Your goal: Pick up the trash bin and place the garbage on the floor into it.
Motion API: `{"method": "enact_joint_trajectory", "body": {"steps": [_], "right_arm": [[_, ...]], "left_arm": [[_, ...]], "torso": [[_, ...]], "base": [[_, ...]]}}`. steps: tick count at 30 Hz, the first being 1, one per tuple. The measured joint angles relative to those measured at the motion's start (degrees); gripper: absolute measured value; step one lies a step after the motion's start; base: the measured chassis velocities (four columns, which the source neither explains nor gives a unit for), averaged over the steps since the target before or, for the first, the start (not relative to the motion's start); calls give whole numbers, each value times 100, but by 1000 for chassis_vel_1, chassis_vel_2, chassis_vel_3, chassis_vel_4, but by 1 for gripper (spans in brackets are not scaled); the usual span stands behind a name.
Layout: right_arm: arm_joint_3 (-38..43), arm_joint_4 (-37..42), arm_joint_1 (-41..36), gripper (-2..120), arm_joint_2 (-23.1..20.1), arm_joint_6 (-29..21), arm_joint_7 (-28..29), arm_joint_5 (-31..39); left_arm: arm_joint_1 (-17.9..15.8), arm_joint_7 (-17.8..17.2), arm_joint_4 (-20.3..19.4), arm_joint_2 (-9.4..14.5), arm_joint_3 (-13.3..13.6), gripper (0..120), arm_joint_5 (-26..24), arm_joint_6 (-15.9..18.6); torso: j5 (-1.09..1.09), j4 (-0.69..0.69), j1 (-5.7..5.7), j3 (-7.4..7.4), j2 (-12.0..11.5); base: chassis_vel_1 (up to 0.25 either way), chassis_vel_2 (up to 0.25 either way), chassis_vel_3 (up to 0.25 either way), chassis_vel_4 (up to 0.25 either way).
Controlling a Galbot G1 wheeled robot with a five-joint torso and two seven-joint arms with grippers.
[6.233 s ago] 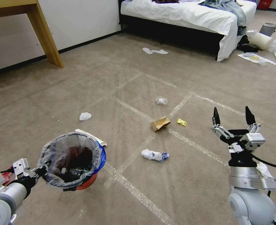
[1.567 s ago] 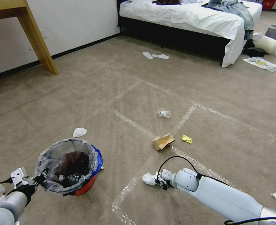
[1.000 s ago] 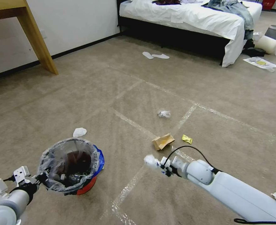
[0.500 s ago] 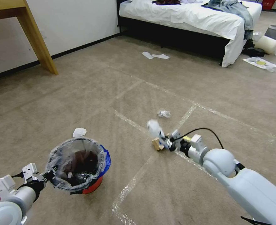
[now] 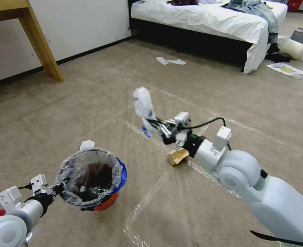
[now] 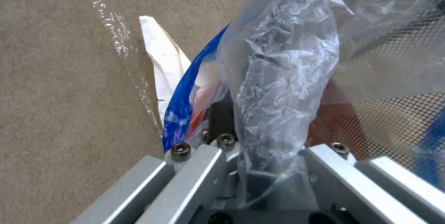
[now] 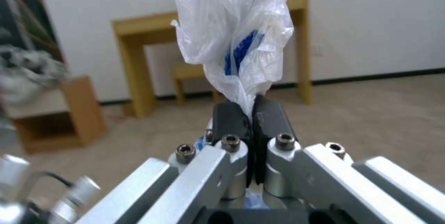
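The trash bin [image 5: 105, 205], a red bucket with a clear liner and a blue bag edge, hangs low at the left. My left gripper [image 5: 57, 189] is shut on its rim; the left wrist view shows the liner [image 6: 278, 78] pinched in that gripper [image 6: 250, 119]. My right gripper [image 5: 152, 124] is raised above the floor, to the right of and higher than the bin. It is shut on a white plastic wad with a blue scrap [image 5: 143, 103]. In the right wrist view the wad [image 7: 236, 26] sticks out of the closed gripper [image 7: 252, 113]. A brown carton [image 5: 176, 156] and a white scrap [image 5: 87, 144] lie on the carpet.
White slippers [image 5: 170, 61] lie near the bed [image 5: 206, 17] at the back. A wooden table leg [image 5: 43, 44] stands at the far left. A grey bin [image 5: 301, 34] and papers are at the far right. A flat white paper [image 6: 162, 64] lies beside the bin.
My right gripper closed on the white wad on the floor and lifted it up and left toward the bin. The left arm moved the bin slightly right.
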Motion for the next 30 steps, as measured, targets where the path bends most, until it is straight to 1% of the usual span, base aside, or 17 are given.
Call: {"method": "enact_joint_trajectory", "body": {"steps": [1,3,4,6,7,9,10,12,13,14,16,25,30], "right_arm": [[-293,-98,241,0,150,164,22,135],[-693,-260,560,0,401,324,40,324],[-693,-260,560,0,401,324,40,324],[-1171,-462,880,0,674,512,38,474],[-1171,-462,880,0,674,512,38,474],[-1733,-782,1228,0,1008,713,-50,552],[-1733,-782,1228,0,1008,713,-50,552],[-2109,-1061,1423,0,1288,845,-142,552],[-2109,-1061,1423,0,1288,845,-142,552],[-2321,-1241,1495,0,1458,903,-188,534],[-2584,-1443,1520,0,1601,933,-231,465],[-3086,-1857,1367,0,1795,1014,-309,194],[-3196,-1927,1243,0,1769,1015,-334,93]], "left_arm": [[5,-1,-6,1,7,1,-4,1],[8,-2,-9,2,14,1,-8,2],[8,-2,-9,2,14,1,-8,2],[0,-5,-5,2,16,1,-9,6],[0,-5,-5,2,16,1,-9,6],[-2,-14,-8,2,14,1,-24,7],[-2,-14,-8,2,14,1,-24,7],[-1,-25,-35,0,13,1,-44,7],[-1,-25,-35,0,13,1,-44,7],[-1,-30,-54,-7,11,1,-52,7],[7,-41,-87,-9,3,1,-73,7],[24,-72,-227,-6,-51,1,-157,7],[53,-85,-282,12,-112,1,-200,7]], "torso": [[1,1,0,0,0],[0,2,0,0,0],[0,2,0,0,0],[1,1,0,0,0],[1,1,0,0,0],[0,1,0,0,0],[0,1,0,0,0],[0,1,0,0,0],[0,1,0,0,0],[0,2,0,0,0],[0,2,1,0,0],[1,1,1,0,0],[1,0,0,0,0]], "base": [[0,0,0,0],[0,0,0,0],[0,0,0,0],[0,0,0,0],[0,0,0,0],[0,0,0,0],[0,0,0,0],[0,0,0,0],[0,0,0,0],[0,0,0,0],[0,0,0,0],[0,0,0,0],[0,0,0,0]]}}
